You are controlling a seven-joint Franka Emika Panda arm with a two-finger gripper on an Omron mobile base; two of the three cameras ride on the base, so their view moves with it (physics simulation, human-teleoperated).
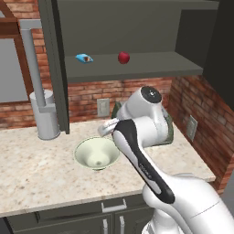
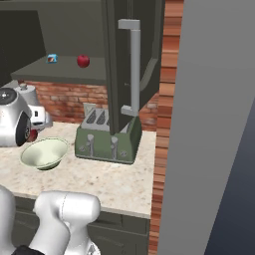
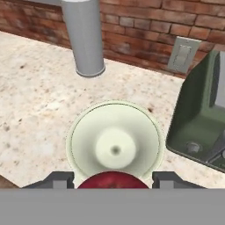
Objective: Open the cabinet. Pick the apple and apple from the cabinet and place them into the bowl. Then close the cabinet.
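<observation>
Gripping one red apple [image 3: 113, 180] between its fingertips, the tool [image 3: 113, 181] hangs right above the pale bowl [image 3: 85, 132], which stands bare on the speckled surface [image 1: 36, 169] between a grey canister [image 3: 85, 37] and a green toaster [image 2: 107, 142]. A second apple [image 1: 123, 57] sits on the shelf of the cabinet [image 1: 137, 68], near a small blue packet [image 1: 84, 58], with both doors standing open.
</observation>
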